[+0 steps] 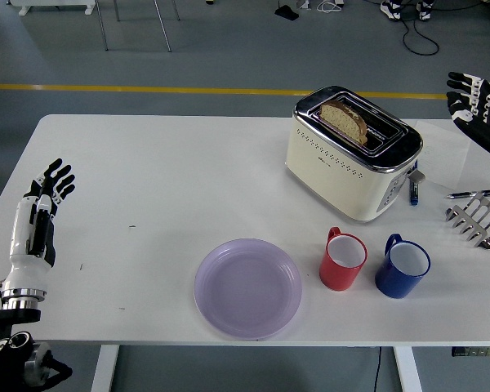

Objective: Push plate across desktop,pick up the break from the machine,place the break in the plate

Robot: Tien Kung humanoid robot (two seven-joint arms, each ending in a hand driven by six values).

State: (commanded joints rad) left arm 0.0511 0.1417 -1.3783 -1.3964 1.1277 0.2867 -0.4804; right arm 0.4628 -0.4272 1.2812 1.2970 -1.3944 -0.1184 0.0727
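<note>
A lilac plate (247, 287) lies near the table's front edge, left of the mugs. A cream toaster (351, 155) stands at the back right with a slice of bread (344, 119) sticking up from its slot. My left hand (42, 200) is at the far left edge, fingers spread, well away from the plate. My right hand (475, 102) is raised at the right edge, fingers spread, to the right of the toaster. Both hands hold nothing.
A red mug (343, 260) and a blue mug (402, 265) stand to the right of the plate. A metal rack (476, 220), a pen (474, 193) and a small blue item (414, 190) lie at the right of the toaster.
</note>
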